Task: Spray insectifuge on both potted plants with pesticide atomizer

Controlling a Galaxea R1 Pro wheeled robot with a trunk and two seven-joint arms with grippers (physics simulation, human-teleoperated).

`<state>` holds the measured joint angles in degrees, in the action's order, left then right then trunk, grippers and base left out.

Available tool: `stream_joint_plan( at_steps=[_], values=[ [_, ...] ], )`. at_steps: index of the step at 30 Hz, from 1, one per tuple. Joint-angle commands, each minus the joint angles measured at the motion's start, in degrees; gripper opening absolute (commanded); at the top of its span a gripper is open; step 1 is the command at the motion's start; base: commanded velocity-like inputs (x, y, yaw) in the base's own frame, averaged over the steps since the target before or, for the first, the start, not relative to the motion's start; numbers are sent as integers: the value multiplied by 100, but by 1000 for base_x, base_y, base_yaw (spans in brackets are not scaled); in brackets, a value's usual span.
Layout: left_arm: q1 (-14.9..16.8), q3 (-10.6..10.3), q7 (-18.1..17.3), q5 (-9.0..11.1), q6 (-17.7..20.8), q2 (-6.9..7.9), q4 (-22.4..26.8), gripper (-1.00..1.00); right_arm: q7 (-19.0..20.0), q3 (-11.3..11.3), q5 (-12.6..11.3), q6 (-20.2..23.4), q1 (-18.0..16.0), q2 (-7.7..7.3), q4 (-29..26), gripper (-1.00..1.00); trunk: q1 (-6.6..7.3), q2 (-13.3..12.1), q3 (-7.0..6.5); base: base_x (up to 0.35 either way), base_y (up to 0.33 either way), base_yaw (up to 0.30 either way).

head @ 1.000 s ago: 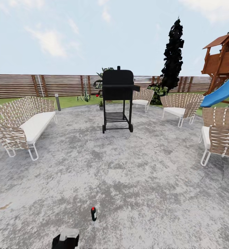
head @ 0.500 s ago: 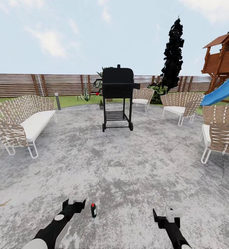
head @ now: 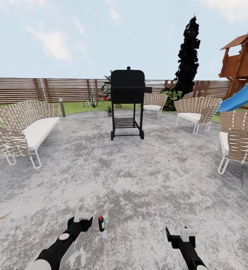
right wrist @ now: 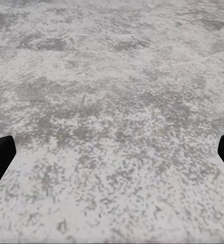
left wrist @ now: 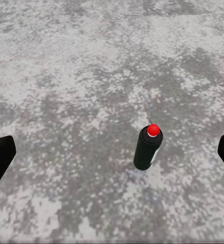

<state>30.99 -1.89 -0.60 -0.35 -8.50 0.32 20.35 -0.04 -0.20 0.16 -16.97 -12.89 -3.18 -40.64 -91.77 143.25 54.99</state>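
Note:
The pesticide atomizer point(head: 100, 223) stands upright on the grey paving, a small dark bottle with a red top. In the left wrist view the atomizer point(left wrist: 148, 149) stands ahead of my left gripper point(left wrist: 112, 157), between the lines of the two wide-apart fingers and nearer one of them. In the head view my left gripper point(head: 82, 217) is open, just left of the bottle and apart from it. My right gripper point(head: 181, 231) is open over bare paving, well to the right. One small potted plant point(head: 109, 111) sits far off at the lawn's edge, left of the grill.
A black grill point(head: 127, 105) stands mid-patio ahead. A woven sofa point(head: 24, 131) is at left and woven chairs point(head: 197, 112) at right. A grey bollard point(head: 62, 110), an agave point(head: 91, 102), the slatted fence point(head: 45, 90) and a blue slide point(head: 242, 98) lie beyond.
Both arms have risen into the head view with grippers open. The left one now sits beside the atomizer. The camera has shifted slightly; the bottle still stands in place.

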Motion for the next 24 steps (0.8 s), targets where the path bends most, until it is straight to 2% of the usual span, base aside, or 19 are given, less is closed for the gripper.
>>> stream_joint_plan(
  at_steps=[1, 14, 24],
  values=[
    [3, -16, -2, -2, -20, 3, -4, 100, -2, -4, 2, -17, -3, 1, 4, 100, -1, 4, 28, 0, 0, 0],
    [3, -13, -2, -9, -20, 3, -4, 100, 6, -5, 2, -17, -3, 2, 3, 100, -34, 21, 316, 0, 0, -234],
    [3, -20, -2, -9, -20, 11, -4, 100, 11, 28, 2, -17, -3, 10, 10, 100, -60, 35, 538, 0, 0, -32]
  ],
)
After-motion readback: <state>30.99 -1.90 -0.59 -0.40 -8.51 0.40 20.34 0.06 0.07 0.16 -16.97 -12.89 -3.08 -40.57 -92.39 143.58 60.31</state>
